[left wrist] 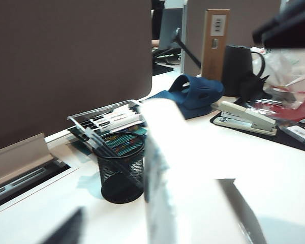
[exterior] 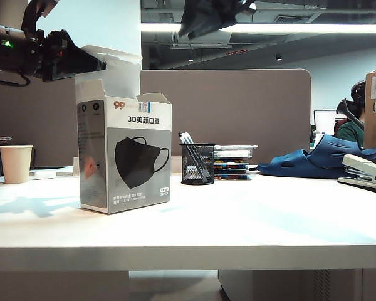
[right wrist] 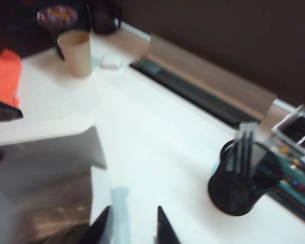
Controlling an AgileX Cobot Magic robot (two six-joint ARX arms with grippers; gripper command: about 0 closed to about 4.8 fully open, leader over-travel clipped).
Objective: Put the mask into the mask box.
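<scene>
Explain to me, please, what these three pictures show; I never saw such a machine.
It is a robot with two arms, each ending in a two-finger hand. One picture comes from a camera facing the table; the other two come from cameras on the wrists. The left hand, fingers apart, hovers by the top flaps of the mask box. The right hand hangs higher, open and empty. On the table also stand a pen cup and a paper cup. I cannot clearly make out the mask itself.
</scene>
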